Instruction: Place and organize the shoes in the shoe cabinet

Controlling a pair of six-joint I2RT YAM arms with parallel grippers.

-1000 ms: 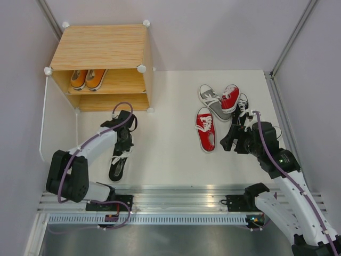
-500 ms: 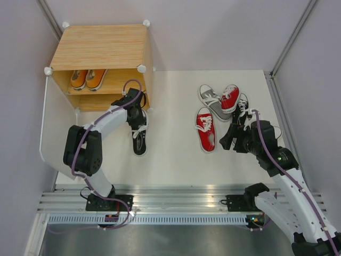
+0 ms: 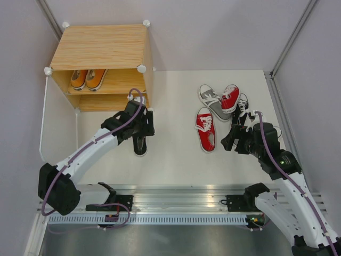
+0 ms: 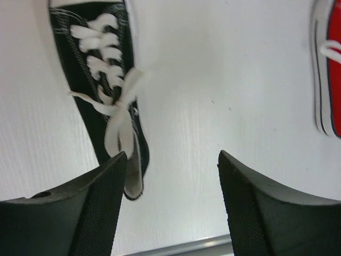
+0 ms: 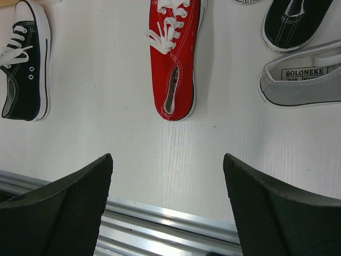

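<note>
The left gripper (image 4: pixel 173 160) stands released, its fingers apart over the table (image 3: pixel 170 154). The black shoe (image 3: pixel 139 144) lies flat partly beneath them, below the lower right corner of the shoe cabinet (image 3: pixel 101 48) at upper left. An orange pair (image 3: pixel 88 79) sits on the cabinet's upper shelf. A second ago that shoe was clamped, lower left. The right gripper (image 5: pixel 168 165), mid-right, gapes unchanged near a red shoe (image 5: pixel 175 58), with a grey shoe (image 5: pixel 303 80) beside it.

Overhead and downward wrist views share red shoe (image 3: pixel 205 129).
</note>
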